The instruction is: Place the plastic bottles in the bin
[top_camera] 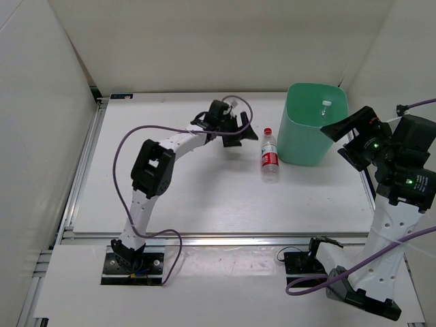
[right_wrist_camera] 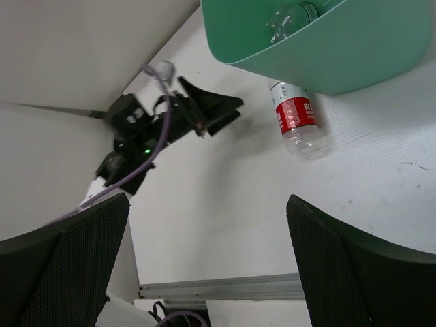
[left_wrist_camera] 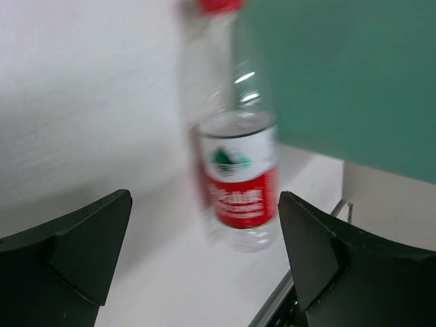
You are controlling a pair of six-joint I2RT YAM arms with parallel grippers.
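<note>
A red-labelled, red-capped clear bottle (top_camera: pixel 270 158) lies on the white table just left of the mint-green bin (top_camera: pixel 303 139). My left gripper (top_camera: pixel 248 127) is open and empty, a little left of the bottle's cap end. In the left wrist view the bottle (left_wrist_camera: pixel 238 180) lies ahead between the spread fingers (left_wrist_camera: pixel 75 248), beside the bin wall (left_wrist_camera: pixel 347 75). My right gripper (top_camera: pixel 343 142) is open and empty at the bin's right side. A clear white-capped bottle (top_camera: pixel 325 106) lies inside the bin and shows in the right wrist view (right_wrist_camera: pixel 283 20). The dark-capped bottle is out of view.
White walls enclose the table on the left, back and right. A metal rail (top_camera: pixel 204 238) runs along the table's near edge. Purple cables (top_camera: pixel 122 146) loop from both arms. The right wrist view shows the left gripper (right_wrist_camera: pixel 204 112), the red bottle (right_wrist_camera: pixel 298 121) and the bin (right_wrist_camera: pixel 354 54).
</note>
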